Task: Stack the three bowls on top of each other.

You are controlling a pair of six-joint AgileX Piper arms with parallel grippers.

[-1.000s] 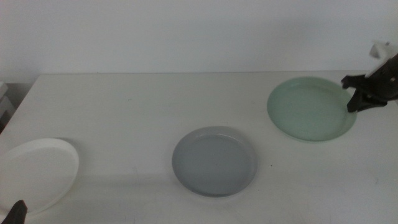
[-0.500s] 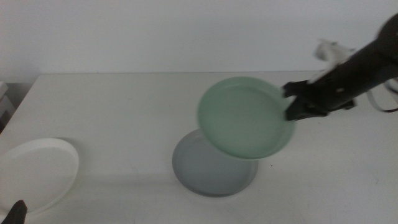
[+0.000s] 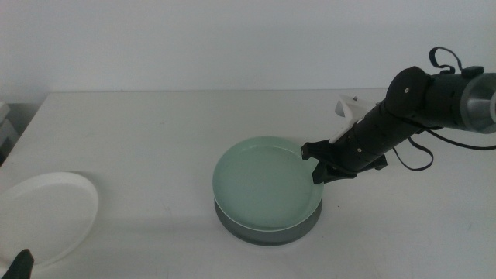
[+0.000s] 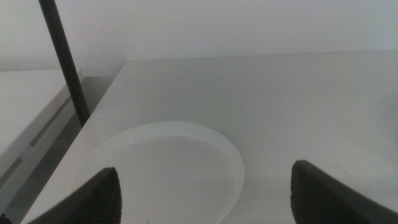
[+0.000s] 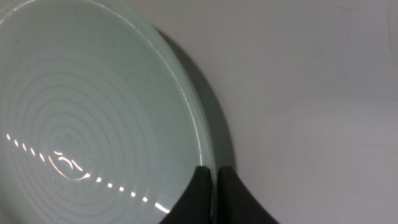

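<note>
The pale mint green bowl (image 3: 263, 182) lies over the grey bowl (image 3: 267, 235) at the table's middle front, and only the grey bowl's front rim shows. I cannot tell whether the two touch. My right gripper (image 3: 318, 164) is shut on the mint bowl's right rim, which the right wrist view shows pinched between the jaws (image 5: 214, 171) on the green bowl (image 5: 81, 106). The white bowl (image 3: 43, 215) sits at the front left. My left gripper (image 3: 22, 263) waits at the bottom left, open and empty, with the white bowl (image 4: 161, 162) just ahead of its jaws (image 4: 206, 175).
The white table (image 3: 155, 132) ends at a left edge close to the white bowl. A dark pole (image 4: 62, 62) stands beyond that edge. The right arm (image 3: 434, 97) with a loose cable reaches in over the back right.
My right gripper carried the mint green bowl from the back right, left and down, to over the grey bowl. The left gripper and white bowl have not moved.
</note>
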